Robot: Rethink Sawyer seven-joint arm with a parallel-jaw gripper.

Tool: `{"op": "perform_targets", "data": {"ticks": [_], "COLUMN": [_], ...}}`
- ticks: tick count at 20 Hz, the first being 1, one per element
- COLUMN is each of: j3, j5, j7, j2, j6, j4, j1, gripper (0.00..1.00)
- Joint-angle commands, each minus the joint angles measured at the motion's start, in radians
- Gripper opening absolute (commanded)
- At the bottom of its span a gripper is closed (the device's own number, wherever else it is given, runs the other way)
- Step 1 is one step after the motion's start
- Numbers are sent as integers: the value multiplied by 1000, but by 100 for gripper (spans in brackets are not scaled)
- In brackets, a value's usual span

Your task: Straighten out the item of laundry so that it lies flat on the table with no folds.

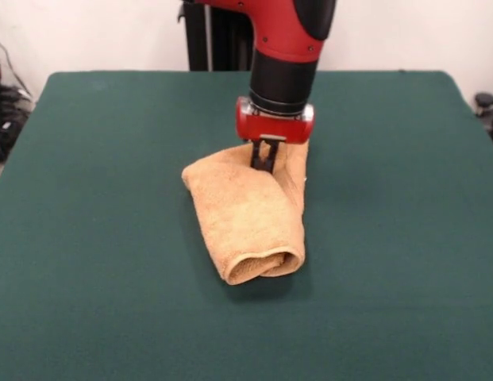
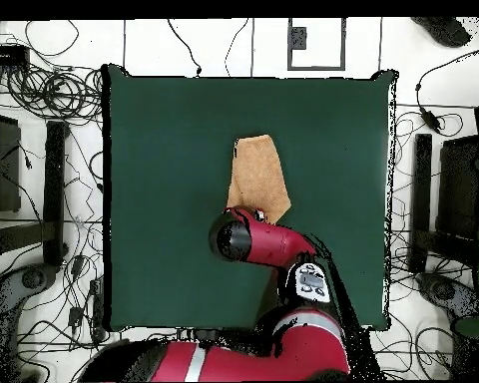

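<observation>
front view shows the gripper (image 1: 264, 156) with its two dark fingers (image 1: 266, 153) pointing straight down and drawn close together, their tips sunk into the far end of the towel (image 1: 248, 214); they look pinched on a ridge of cloth there, though the tips themselves are hidden in the fabric. just above the fingers sits the red gripper body, then a black cylindrical wrist, then the red arm (image 1: 290, 28) rising out of the top of the picture. the towel is orange-tan terry, doubled over on itself into a long narrow bundle; its near end shows a rolled, open loop where the layers curl round, and a rounded corner sticks out on the picture's left. it lies near the middle of the table (image 1: 87, 238), whose dark green top spreads wide on every side of it. overhead view shows the towel (image 2: 258, 176) as a tapered strip running away from the robot, with the arm (image 2: 268, 242) covering its nearer end, so the fingers cannot be seen from above. cables lie on the floor around the table (image 2: 164, 199).
</observation>
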Motion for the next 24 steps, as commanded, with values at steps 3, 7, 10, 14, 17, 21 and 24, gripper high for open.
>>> {"op": "perform_targets", "data": {"ticks": [3,7,10,14,17,21,24], "j3": [92,67,72,87,109,116,103], "j5": [146,202,231,270,311,364,394], "j7": [315,346,342,340,353,379,413], "j2": [-133,-205,-222,-237,-257,-278,-300], "j6": [206,265,240,208,189,198,239], "j4": [179,215,243,274,310,337,345], "j1": [96,144,150,155,156,170,197], "gripper": [0,0,0,0,0,0,0]}}
